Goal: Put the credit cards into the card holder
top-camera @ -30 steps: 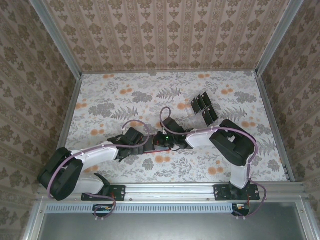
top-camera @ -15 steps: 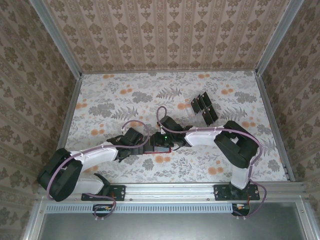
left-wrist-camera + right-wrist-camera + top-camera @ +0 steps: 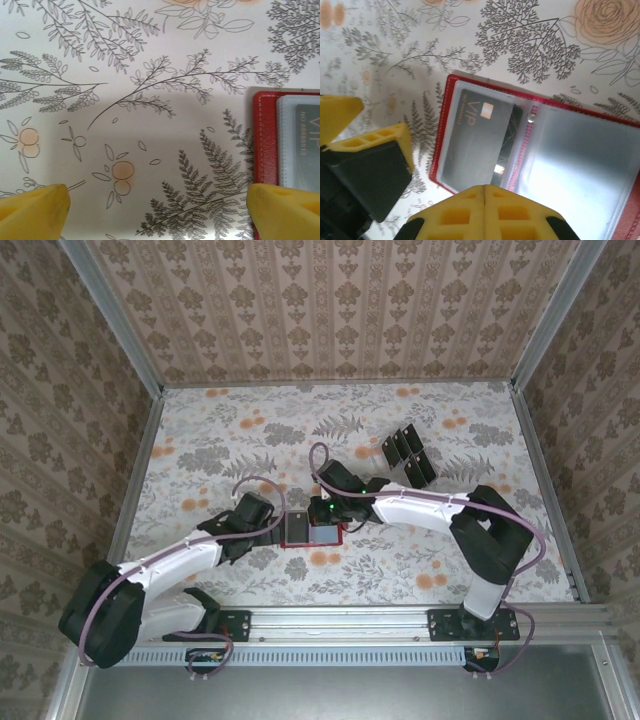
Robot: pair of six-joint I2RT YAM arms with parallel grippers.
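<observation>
Lying open and flat near the front middle of the floral-printed tabletop (image 3: 220,440), the small red leather-like folding card holder (image 3: 310,532) shows two clear plastic sleeves. One sleeve holds a dark card marked VIP (image 3: 475,135), which appears slightly askew, with a corner reaching toward the centre fold. The yellow right fingers (image 3: 455,217) are pressed together over the holder's edge beside that fold, pinching nothing; whether they touch it cannot be told. The yellow left fingers (image 3: 35,210) are spread wide and low over the tabletop, one tip at the holder's outer red border and the other well clear on bare print. The other flat black rectangular credit cards (image 3: 408,455) lie clustered well apart, toward the far right. The step in hand looks like seating that card. A gentle push with the closed right tips along the sleeve should square it. The left arm would do well to pin the red border so the light holder neither skates nor folds shut.
</observation>
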